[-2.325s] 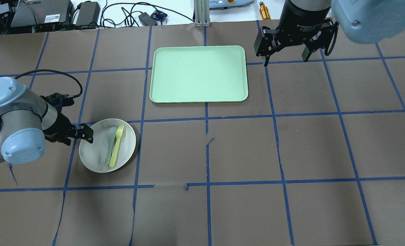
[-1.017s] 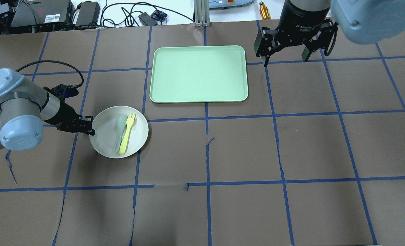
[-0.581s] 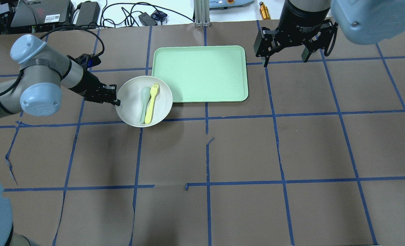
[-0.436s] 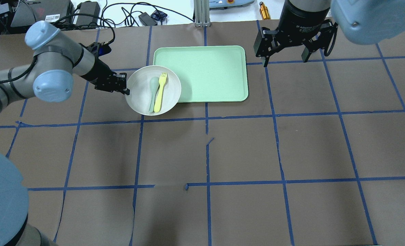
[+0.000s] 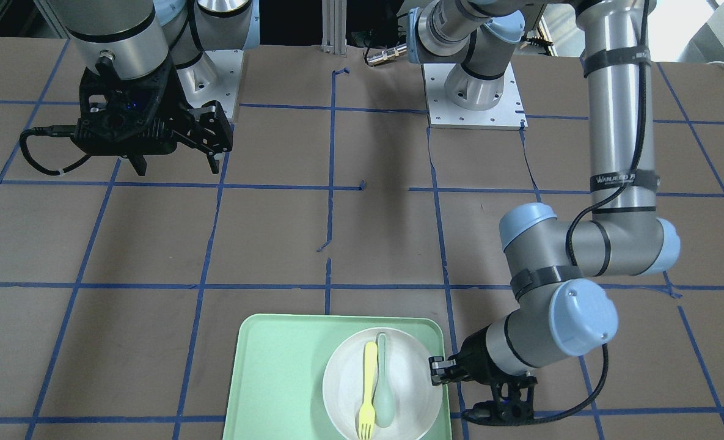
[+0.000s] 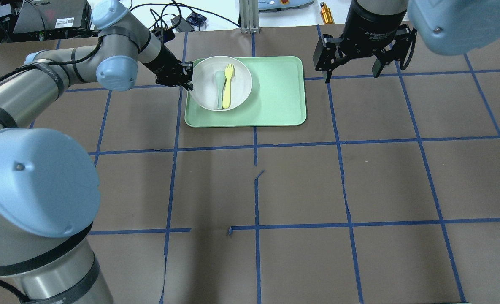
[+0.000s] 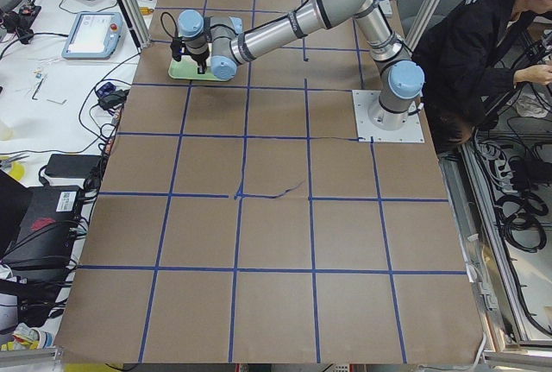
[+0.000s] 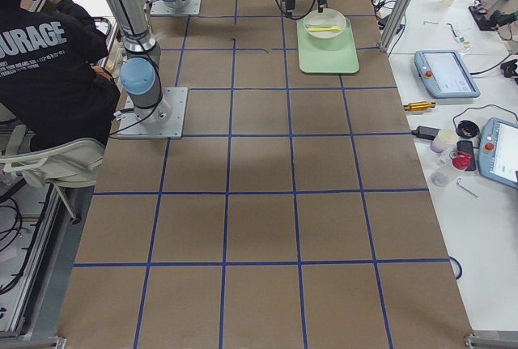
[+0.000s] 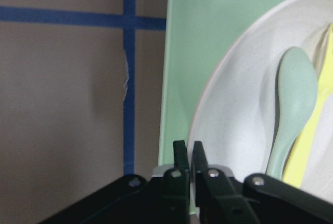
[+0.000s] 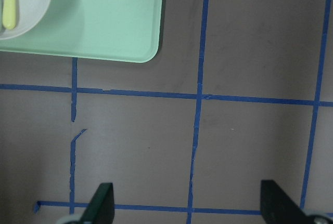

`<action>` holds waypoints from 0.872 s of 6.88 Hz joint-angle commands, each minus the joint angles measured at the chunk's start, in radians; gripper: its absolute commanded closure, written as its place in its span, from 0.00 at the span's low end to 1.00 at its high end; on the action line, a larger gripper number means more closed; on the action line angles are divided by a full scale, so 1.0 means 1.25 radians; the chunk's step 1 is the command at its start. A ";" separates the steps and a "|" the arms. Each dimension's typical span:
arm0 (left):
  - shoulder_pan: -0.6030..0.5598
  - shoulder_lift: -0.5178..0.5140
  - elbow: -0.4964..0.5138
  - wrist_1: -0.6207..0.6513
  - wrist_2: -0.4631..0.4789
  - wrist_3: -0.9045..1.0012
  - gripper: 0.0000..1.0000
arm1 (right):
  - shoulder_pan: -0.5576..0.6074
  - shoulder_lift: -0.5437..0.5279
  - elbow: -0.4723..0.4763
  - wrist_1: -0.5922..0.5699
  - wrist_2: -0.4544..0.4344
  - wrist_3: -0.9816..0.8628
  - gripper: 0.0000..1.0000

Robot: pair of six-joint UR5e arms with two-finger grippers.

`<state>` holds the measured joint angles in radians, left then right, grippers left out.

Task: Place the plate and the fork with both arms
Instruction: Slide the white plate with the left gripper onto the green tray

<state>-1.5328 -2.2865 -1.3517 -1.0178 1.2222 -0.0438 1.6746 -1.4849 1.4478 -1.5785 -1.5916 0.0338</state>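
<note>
The white plate [image 6: 241, 80] is over the left half of the mint-green tray [image 6: 275, 97]; I cannot tell whether it rests on the tray. The pale-yellow fork [image 6: 228, 86] lies in it beside a grey-green spoon [image 6: 219, 88]. My left gripper [image 6: 187, 78] is shut on the plate's left rim. The left wrist view shows the fingers [image 9: 180, 161] pinching the rim of the plate [image 9: 244, 115]. My right gripper [image 6: 351, 74] is open and empty, right of the tray's far right corner. In the front view the plate [image 5: 410, 379], the fork [image 5: 366, 391] and the left gripper [image 5: 435, 370] show at the bottom.
Cables and power bricks [image 6: 106, 17], an aluminium post [image 6: 250, 17] and a gold cylinder [image 6: 326, 13] lie beyond the table's far edge. An operator [image 7: 492, 35] sits by the robot's base. The tray's right half [image 10: 104, 26] is bare.
My left arm has carried the plate, with fork and spoon in it, from the table's left side up and right to over the tray. The right arm has not moved.
</note>
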 commanded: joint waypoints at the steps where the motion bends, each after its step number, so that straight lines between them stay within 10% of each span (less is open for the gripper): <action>1: -0.039 -0.062 0.052 0.009 0.004 -0.057 1.00 | 0.000 0.000 0.001 0.000 -0.001 0.001 0.00; 2: -0.039 -0.066 0.053 0.009 0.004 -0.052 1.00 | 0.000 0.000 0.001 0.000 -0.001 0.001 0.00; 4: -0.038 -0.035 0.047 0.007 0.062 0.026 0.07 | 0.000 0.000 0.001 -0.002 -0.001 0.001 0.00; 6: -0.027 0.093 0.033 -0.150 0.168 0.020 0.00 | 0.000 0.000 0.001 -0.004 0.001 0.001 0.00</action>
<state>-1.5736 -2.2743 -1.3009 -1.0788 1.3702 -0.0246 1.6751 -1.4849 1.4494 -1.5823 -1.5913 0.0353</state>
